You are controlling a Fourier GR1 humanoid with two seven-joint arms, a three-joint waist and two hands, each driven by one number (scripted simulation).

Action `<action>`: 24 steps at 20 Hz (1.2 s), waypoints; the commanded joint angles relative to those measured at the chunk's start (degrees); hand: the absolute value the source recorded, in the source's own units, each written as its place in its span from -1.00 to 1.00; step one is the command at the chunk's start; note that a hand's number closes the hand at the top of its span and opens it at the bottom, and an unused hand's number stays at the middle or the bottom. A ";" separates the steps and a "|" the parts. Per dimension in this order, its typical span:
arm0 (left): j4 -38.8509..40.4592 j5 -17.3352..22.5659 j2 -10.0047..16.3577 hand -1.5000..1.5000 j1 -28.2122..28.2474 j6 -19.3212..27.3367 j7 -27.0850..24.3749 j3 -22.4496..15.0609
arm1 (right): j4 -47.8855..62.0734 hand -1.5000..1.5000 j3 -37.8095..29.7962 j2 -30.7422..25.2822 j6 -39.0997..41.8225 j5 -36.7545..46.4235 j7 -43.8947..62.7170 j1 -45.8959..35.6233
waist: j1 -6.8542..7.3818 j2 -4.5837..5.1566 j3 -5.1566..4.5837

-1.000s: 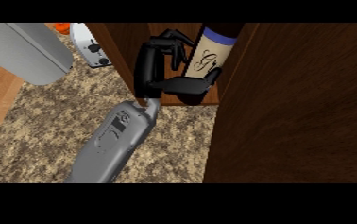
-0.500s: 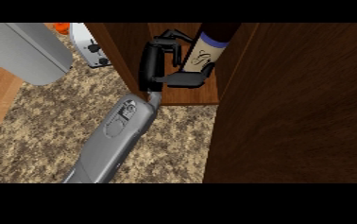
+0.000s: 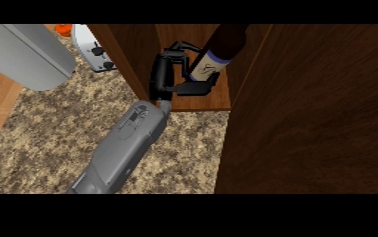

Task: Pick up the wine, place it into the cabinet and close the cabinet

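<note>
The wine bottle (image 3: pixel 215 56) is dark with a pale label and leans inside the open wooden cabinet (image 3: pixel 193 104), its base over the shelf floor and its neck hidden in the dark upper part. My left hand (image 3: pixel 161 76) is shut on the bottle at the label: fingers curl round its far side and the thumb lies under its near side. The grey forearm runs down to the lower left. The right hand does not show.
The cabinet's open door (image 3: pixel 310 111) fills the right side and hides what is behind it. The cabinet's left wall (image 3: pixel 127 56) stands beside my wrist. A grey vessel (image 3: pixel 29 56), a white toaster (image 3: pixel 96 53) and an orange item (image 3: pixel 63 29) sit at upper left on the speckled counter (image 3: pixel 59 131).
My left hand has lowered the bottle toward the cabinet's floor, and the forearm has stretched forward with it.
</note>
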 commanded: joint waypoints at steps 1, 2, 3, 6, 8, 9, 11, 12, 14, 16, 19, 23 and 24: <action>4.81 4.25 -0.02 1.00 -2.05 2.23 -2.03 -3.39 | 0.05 -1.00 -4.19 -0.56 1.48 -8.01 -0.38 -0.46 | -0.30 0.11 0.03; 5.25 2.38 -0.02 1.00 -0.42 0.74 -3.76 -2.29 | -3.18 -1.00 1.97 1.70 -0.31 -1.85 0.04 1.39 | 0.18 0.00 0.00; 6.95 1.75 -0.02 1.00 0.43 0.14 -4.43 -2.92 | -3.07 -1.00 1.25 1.05 0.11 -2.05 0.28 1.63 | 0.18 -0.01 0.01; 12.72 2.20 -0.02 1.00 -3.14 0.55 -5.78 -2.53 | -4.42 -1.00 0.54 0.70 -1.10 -3.39 3.25 -0.09 | -0.32 0.04 -0.01; 15.57 3.34 -0.02 1.00 0.56 -0.58 -12.10 -2.42 | -3.44 -1.00 0.36 0.91 0.19 -3.53 0.86 0.84 | -0.35 0.18 -0.01; 14.60 4.61 -0.02 1.00 -1.00 2.34 -10.02 -5.75 | -3.23 -1.00 0.17 0.02 -0.22 -3.90 2.94 -0.96 | -0.49 0.06 -0.02; 16.18 5.85 -0.02 1.00 -2.98 3.10 -10.71 -4.60 | -0.09 -1.00 -2.30 -1.35 0.84 -5.81 2.32 -2.93 | -0.30 0.08 -0.01; 16.22 8.63 -0.02 1.00 -1.13 4.47 -14.57 -5.87 | -5.03 -1.00 2.39 1.74 0.02 -2.59 1.22 2.05 | -1.26 0.24 -0.03; 20.61 7.71 -0.02 1.00 -3.36 1.17 -15.52 -3.05 | -5.86 -1.00 0.64 0.87 0.22 -3.10 1.41 2.44 | -0.81 0.19 -0.01; 20.46 9.81 -0.02 1.00 -4.21 1.26 -16.15 -1.39 | -3.32 -1.00 -5.19 -1.59 2.03 -9.49 2.18 0.10 | -0.86 0.17 0.01; 21.44 12.29 -0.02 1.00 -4.17 -1.30 -18.22 -0.85 | -2.61 -1.00 -3.75 -0.71 1.45 -7.35 1.52 0.61 | -0.59 0.15 0.00; 28.21 14.55 -0.02 1.00 -10.41 -4.81 -16.98 5.71 | -3.45 -1.00 -1.00 0.27 0.10 -4.62 2.40 -0.38 | -1.02 0.32 -0.04; 29.19 14.83 -0.02 1.00 -10.40 -4.39 -18.45 4.65 | -3.96 -1.00 4.05 2.99 0.69 -1.48 -1.04 2.91 | -1.20 0.48 -0.04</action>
